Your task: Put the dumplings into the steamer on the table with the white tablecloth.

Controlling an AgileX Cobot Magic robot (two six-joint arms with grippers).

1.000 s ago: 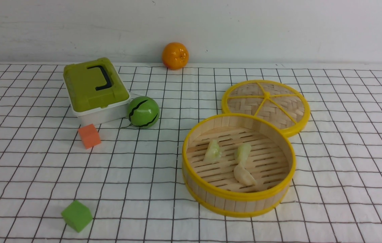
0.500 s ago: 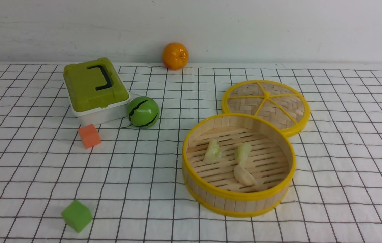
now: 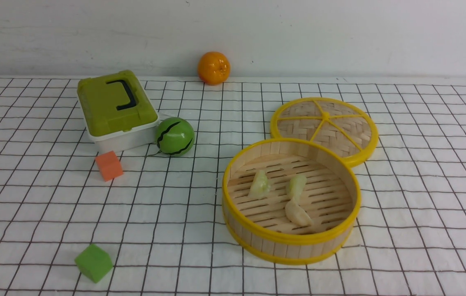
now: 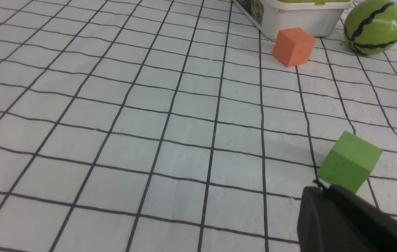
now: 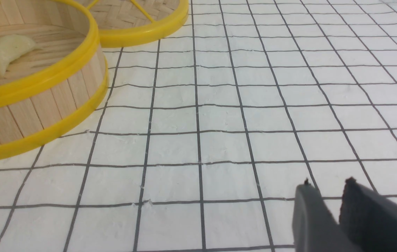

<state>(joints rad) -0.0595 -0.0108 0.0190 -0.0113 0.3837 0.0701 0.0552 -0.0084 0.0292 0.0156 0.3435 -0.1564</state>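
Across the white tablecloth (image 3: pixel 422 197) covering the table (image 3: pixel 31 213), neither of my arms shows in the front view; both hang low over bare grid. My left gripper (image 4: pixel 319 189) has its fingers pressed together, empty, just beside the green cube (image 4: pixel 349 161). My right gripper (image 5: pixel 326 185) has its fingers a narrow slit apart, holding nothing, well apart from the steamer (image 3: pixel 253 242). All three dumplings (image 3: pixel 296 187) lie on its slatted floor: two pale green ones side by side, long axes running roughly away from me, and the cream one nearer me, touching the right green one, its long axis angled toward my right. Behind the steamer, touching its rim, lies the woven lid (image 3: pixel 325 125).
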